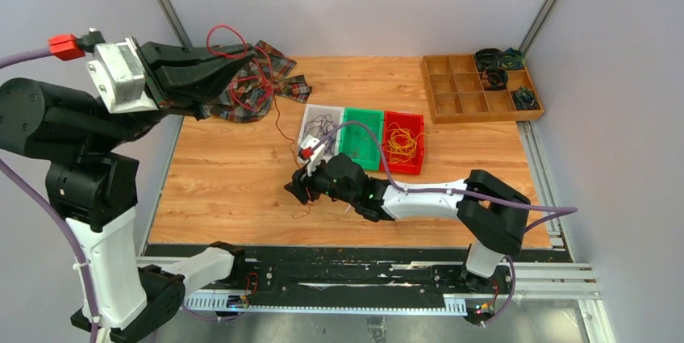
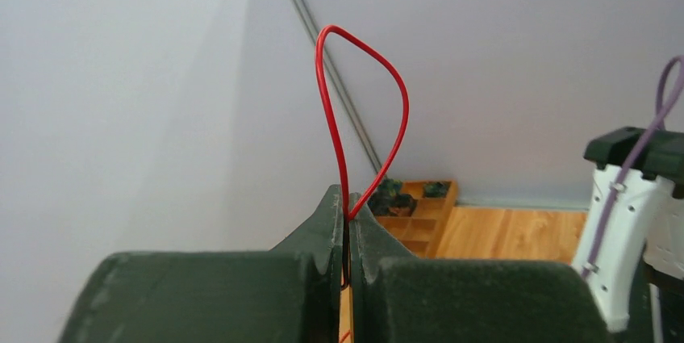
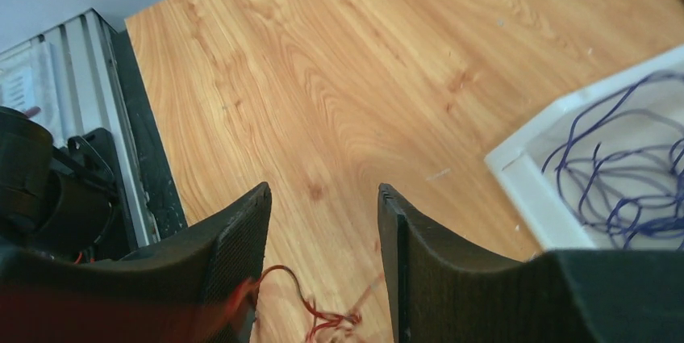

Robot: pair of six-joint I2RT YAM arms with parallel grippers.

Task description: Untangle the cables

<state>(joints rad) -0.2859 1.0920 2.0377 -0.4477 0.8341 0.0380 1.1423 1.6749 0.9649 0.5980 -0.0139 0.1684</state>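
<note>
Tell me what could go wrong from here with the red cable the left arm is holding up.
The left gripper pinches the red cable only at its fingertips, so a tug might pull it free. The cable lies across the plaid cloth; lifting higher may drag the cloth. The open right gripper has red strands beside one finger, so closing could miss.

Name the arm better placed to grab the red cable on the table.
Right. The right claw hangs open low over the table, red cable between its fingers. The left claw is raised, shut on a loop of it.
</note>
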